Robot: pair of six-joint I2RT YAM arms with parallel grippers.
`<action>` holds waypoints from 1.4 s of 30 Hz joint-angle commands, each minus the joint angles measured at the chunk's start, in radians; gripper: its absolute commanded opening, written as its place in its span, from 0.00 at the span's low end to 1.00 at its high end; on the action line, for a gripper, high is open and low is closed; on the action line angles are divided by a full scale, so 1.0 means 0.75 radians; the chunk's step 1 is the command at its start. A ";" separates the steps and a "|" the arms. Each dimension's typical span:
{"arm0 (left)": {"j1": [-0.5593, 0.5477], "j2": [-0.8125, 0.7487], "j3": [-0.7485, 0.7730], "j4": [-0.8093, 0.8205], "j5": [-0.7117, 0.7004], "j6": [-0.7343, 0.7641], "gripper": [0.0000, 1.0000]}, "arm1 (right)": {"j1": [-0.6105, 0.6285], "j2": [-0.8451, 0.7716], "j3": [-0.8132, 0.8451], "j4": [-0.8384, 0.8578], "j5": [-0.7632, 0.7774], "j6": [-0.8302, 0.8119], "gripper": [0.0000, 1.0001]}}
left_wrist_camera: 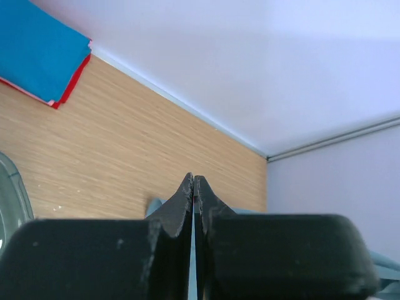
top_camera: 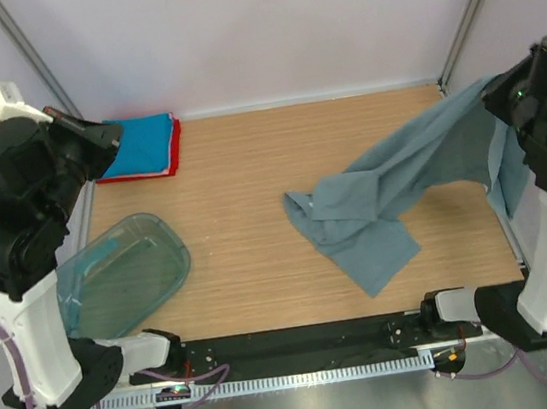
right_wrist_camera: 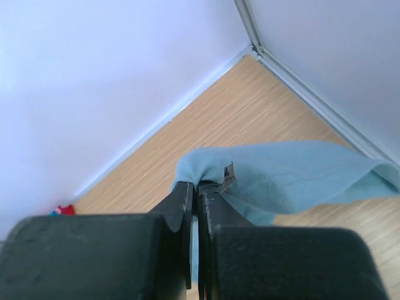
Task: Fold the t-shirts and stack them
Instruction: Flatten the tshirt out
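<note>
The right hand (right_wrist_camera: pixel 195 190), raised at the wooden table's (top_camera: pixel 244 208) right edge, pinches a hem of the soft dusty grey-blue t-shirt (top_camera: pixel 375 206); the rest trails crumpled mid-table. The left hand (left_wrist_camera: pixel 193 184) is closed and empty. A pinch this thin may slip and drop the cloth.

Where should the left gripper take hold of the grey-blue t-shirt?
Probably the loose near corner of the grey-blue t-shirt, coming from the left: it lies flat on the table, clear of the right gripper pinching the raised end.

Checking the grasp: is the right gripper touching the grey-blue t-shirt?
Touching. The right wrist view shows the right gripper shut on a fold of the grey-blue t-shirt, cloth bunched at its tips.
</note>
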 commanded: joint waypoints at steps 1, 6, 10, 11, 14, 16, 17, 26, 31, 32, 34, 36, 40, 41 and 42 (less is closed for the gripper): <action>0.006 -0.085 -0.132 -0.054 0.076 -0.073 0.00 | -0.007 -0.169 -0.095 -0.252 -0.105 0.036 0.01; 0.000 -0.187 -0.929 0.308 0.622 -0.085 0.14 | -0.007 -0.331 -0.587 -0.161 -0.294 0.108 0.01; -0.120 -0.102 -1.163 0.468 0.674 -0.041 0.24 | -0.007 -0.394 -0.735 -0.133 -0.271 0.100 0.01; -0.151 -0.053 -1.190 0.497 0.676 -0.032 0.26 | -0.007 -0.406 -0.756 -0.132 -0.263 0.095 0.01; -0.286 0.029 -1.297 0.674 0.706 -0.065 0.29 | -0.007 -0.423 -0.852 -0.137 -0.245 0.099 0.01; -0.380 0.131 -1.334 0.877 0.743 -0.089 0.30 | -0.007 -0.441 -0.923 -0.130 -0.269 0.116 0.01; -0.404 0.182 -1.326 0.940 0.761 -0.079 0.30 | -0.007 -0.449 -0.944 -0.128 -0.273 0.124 0.01; -0.585 0.798 -1.031 1.257 1.011 0.111 0.34 | -0.007 -0.488 -1.055 -0.151 -0.243 0.104 0.01; -0.623 1.027 -0.915 1.419 1.138 0.062 0.34 | -0.007 -0.482 -1.059 -0.161 -0.253 0.095 0.01; -0.632 1.086 -0.892 1.431 1.162 0.062 0.35 | -0.005 -0.476 -1.061 -0.161 -0.253 0.095 0.01; -0.650 1.142 -0.829 1.440 1.169 0.068 0.36 | -0.007 -0.476 -1.071 -0.159 -0.253 0.093 0.01; -0.652 1.191 -0.821 1.434 1.140 0.062 0.37 | -0.007 -0.472 -1.077 -0.155 -0.257 0.093 0.01; -0.650 1.232 -0.814 1.430 1.093 0.074 0.37 | -0.003 -0.462 -1.069 -0.159 -0.257 0.077 0.01; -0.650 1.236 -0.818 1.421 1.083 0.080 0.37 | -0.007 -0.456 -1.063 -0.161 -0.253 0.071 0.01; -0.650 1.240 -0.823 1.413 1.075 0.084 0.37 | -0.005 -0.456 -1.061 -0.163 -0.251 0.069 0.01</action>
